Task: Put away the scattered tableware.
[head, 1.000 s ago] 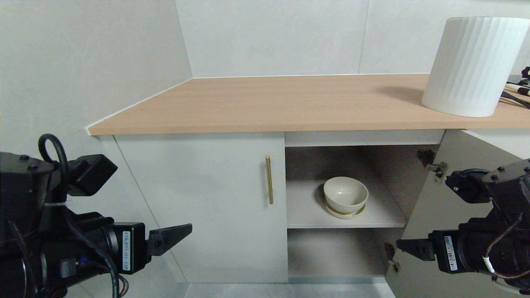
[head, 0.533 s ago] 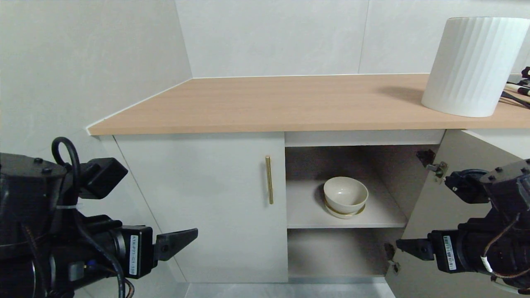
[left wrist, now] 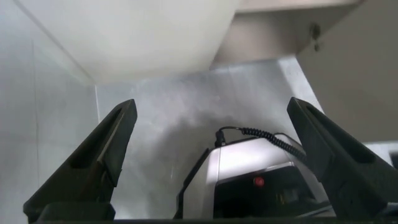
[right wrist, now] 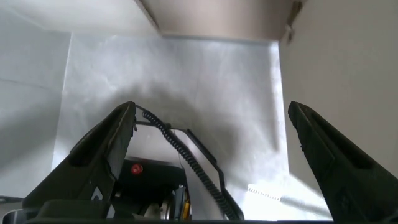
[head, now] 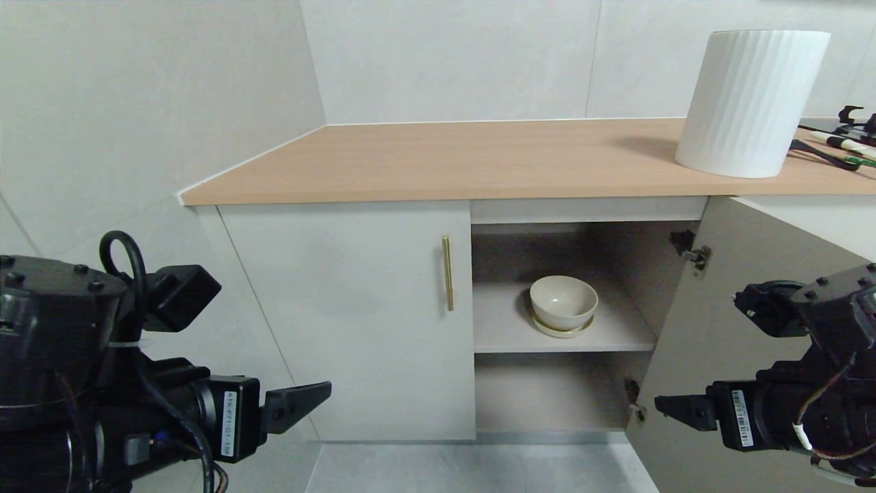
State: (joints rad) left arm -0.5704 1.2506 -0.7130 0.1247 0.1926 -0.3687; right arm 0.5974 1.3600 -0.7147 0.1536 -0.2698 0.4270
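**Evidently pulling back, with the bowl sitting shelved**

Evidently our head camera is moving. Against the view of half a second ago the whole scene is drawing in and more floor is showing, so we are reading this as our own shift and not a move of the things. The round cream ceramic bowl (head: 562,301) is resting on a flat cream saucer (head: 558,331). The pair is sitting on the pale upper shelf (head: 616,337) of the grey cupboard, just inside the open right-hand door (head: 712,308).

The left gripper (left wrist: 211,112) is drawing back with us, low in front of the closed left door with its slim brass handle (head: 446,272). Its jaws are standing wide apart and holding nothing. The right gripper (right wrist: 211,115) is hanging beside the open door, with its jaws likewise apart and empty.

On the light wooden table (head: 445,157) a tall white ribbed cylinder (head: 749,103) is standing. Past it a few slim dark-handled pieces (head: 838,144) are lying, too small for us to name.

We are judging that this bowl is done with. Those pieces may be the next tableware, and the door is waiting to be shut.
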